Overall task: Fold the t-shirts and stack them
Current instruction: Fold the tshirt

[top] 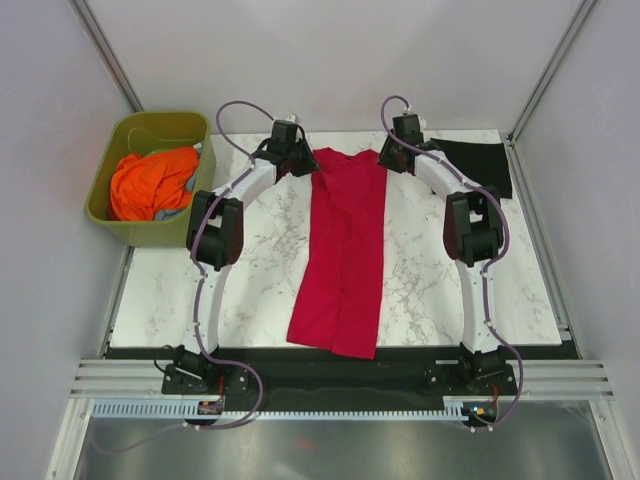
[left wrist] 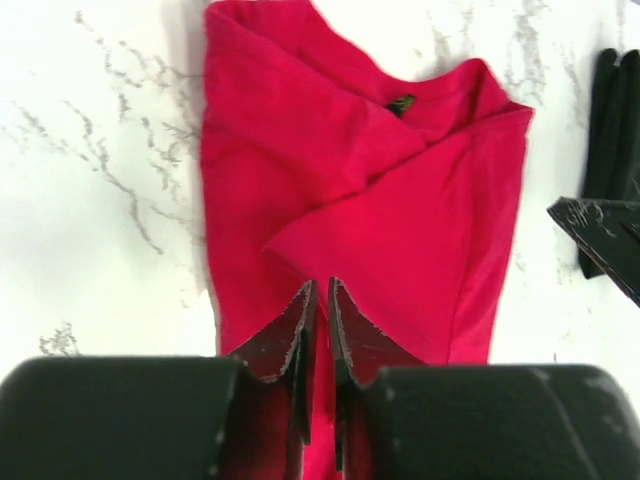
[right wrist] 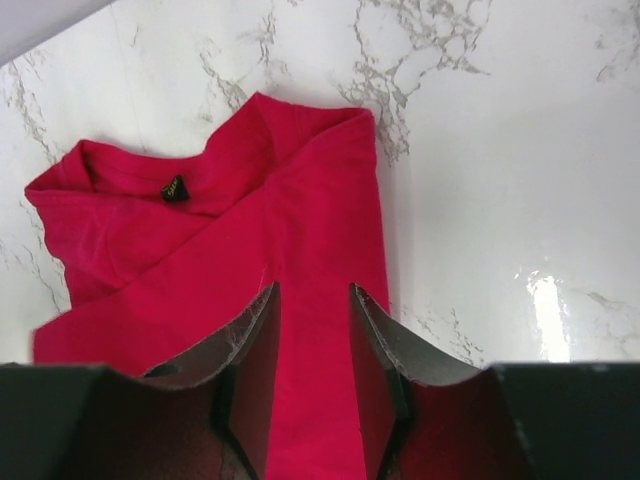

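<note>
The crimson red t-shirt [top: 345,250] lies down the middle of the marble table, folded lengthwise into a long strip with its collar at the far end. My left gripper [top: 305,160] hovers at the strip's far left corner. In the left wrist view its jaws [left wrist: 320,285] stand a narrow slit apart over the folded-in sleeve [left wrist: 380,200], pinching nothing. My right gripper [top: 392,157] is at the far right corner, jaws [right wrist: 312,288] open above flat red cloth [right wrist: 300,230]. The black t-shirt [top: 480,165] lies folded at the far right corner of the table.
An olive-green tub [top: 165,117] holding orange cloth [top: 150,182] stands on the table's far left corner. Both arms arch over the table's left and right sides. Grey walls enclose the table on three sides.
</note>
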